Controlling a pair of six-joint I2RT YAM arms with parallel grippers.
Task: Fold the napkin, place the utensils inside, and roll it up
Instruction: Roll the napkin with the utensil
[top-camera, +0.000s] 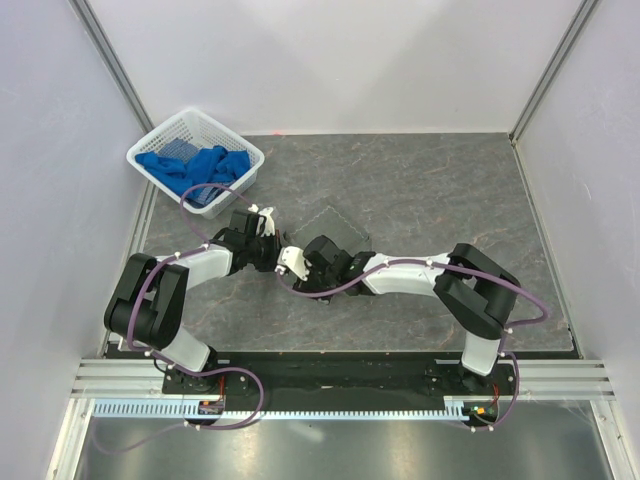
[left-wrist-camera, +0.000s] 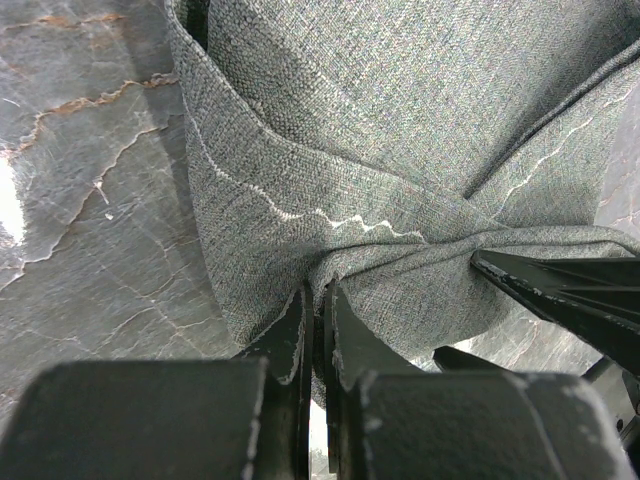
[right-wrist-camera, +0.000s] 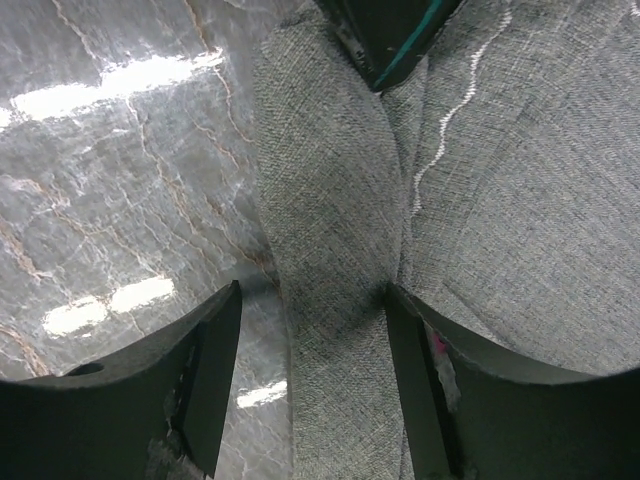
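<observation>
Both claws meet on the napkin (top-camera: 345, 232) at mid-table.
Your left claw (left-wrist-camera: 318, 325) pinches a napkin fold tight; your right claw (right-wrist-camera: 312, 375) gapes wide astride a ridge. From above, your arms hide most of it; one corner shows at 1 o'clock.

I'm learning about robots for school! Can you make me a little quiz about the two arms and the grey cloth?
1. True or false: the left gripper is pinching the dark grey woven napkin.
2. What fills the white plastic mesh basket? A) bright blue cloths B) spoons C) cups
3. Fill in: the right gripper's fingers stand ____, either side of a napkin fold.
Key: 1 true; 2 A; 3 open.
</observation>
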